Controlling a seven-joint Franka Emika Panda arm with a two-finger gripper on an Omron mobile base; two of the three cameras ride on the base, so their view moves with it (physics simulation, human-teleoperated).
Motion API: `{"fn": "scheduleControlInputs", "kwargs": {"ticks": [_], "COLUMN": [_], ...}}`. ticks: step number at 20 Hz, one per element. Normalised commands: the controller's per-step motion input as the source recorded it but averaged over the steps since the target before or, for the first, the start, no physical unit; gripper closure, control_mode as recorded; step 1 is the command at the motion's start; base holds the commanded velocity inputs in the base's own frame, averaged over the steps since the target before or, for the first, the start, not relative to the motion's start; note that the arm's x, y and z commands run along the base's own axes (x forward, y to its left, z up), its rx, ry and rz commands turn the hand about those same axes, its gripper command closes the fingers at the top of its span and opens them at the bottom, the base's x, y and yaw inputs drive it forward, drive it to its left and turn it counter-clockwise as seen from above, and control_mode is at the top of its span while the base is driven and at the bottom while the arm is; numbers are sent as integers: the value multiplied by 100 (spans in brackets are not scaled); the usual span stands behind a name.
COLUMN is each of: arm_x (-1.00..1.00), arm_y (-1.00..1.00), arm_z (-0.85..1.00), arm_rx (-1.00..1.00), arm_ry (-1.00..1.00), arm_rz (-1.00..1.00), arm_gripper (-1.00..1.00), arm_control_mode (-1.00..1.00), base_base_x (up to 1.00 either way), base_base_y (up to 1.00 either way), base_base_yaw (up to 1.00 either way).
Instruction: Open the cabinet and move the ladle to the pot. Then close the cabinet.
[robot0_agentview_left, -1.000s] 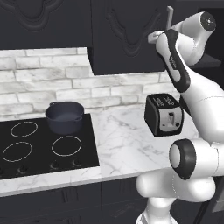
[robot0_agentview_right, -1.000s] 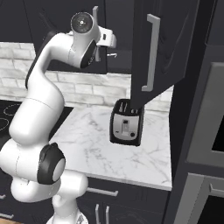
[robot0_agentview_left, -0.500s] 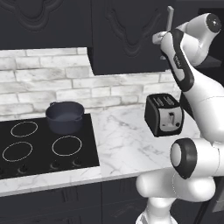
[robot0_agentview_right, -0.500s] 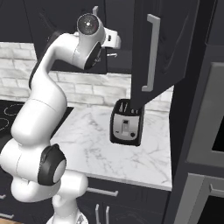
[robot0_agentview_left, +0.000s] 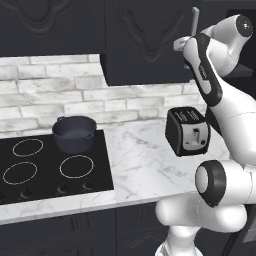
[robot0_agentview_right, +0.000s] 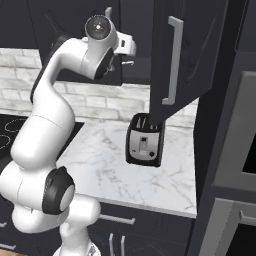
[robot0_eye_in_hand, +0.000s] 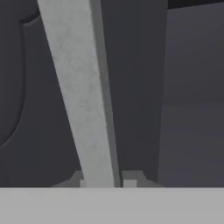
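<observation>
The cabinet (robot0_agentview_left: 150, 42) is matt black, its door faces carved with curvy relief, and its long bar handle (robot0_agentview_right: 172, 60) is pale silver-grey; in the hand view the same handle (robot0_eye_in_hand: 81, 92) reads as a speckled light-grey strip against dark charcoal. Below the cabinet, the wall (robot0_agentview_left: 60, 100) is whitish-grey brick with darker joints. The counter (robot0_agentview_left: 145, 170) is white marble veined with grey. On it, left of the cabinet, the hob (robot0_agentview_left: 20, 175) is glossy black with thin white rings, and the pot (robot0_agentview_left: 74, 133) is dark blue-grey. The toaster (robot0_agentview_left: 187, 131) is black with a silvery front panel.
</observation>
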Motion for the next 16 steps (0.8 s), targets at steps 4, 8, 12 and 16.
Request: {"fn": "scheduleControlInputs", "kwargs": {"ticks": [4, 8, 12, 16], "arm_x": [-52, -76, -73, -65], "arm_y": [0, 0, 6, 5], "arm_z": [6, 21, 13, 0], "arm_rx": [-1, -3, -3, 0], "arm_ry": [-4, -2, 0, -1], "arm_rz": [1, 0, 0, -3], "arm_gripper": [100, 100, 100, 100], "arm_control_mode": [-100, -100, -100, -100], "base_base_x": [0, 0, 0, 0], "base_base_y": [0, 0, 0, 0], "base_base_yaw": [0, 0, 0, 0]}}
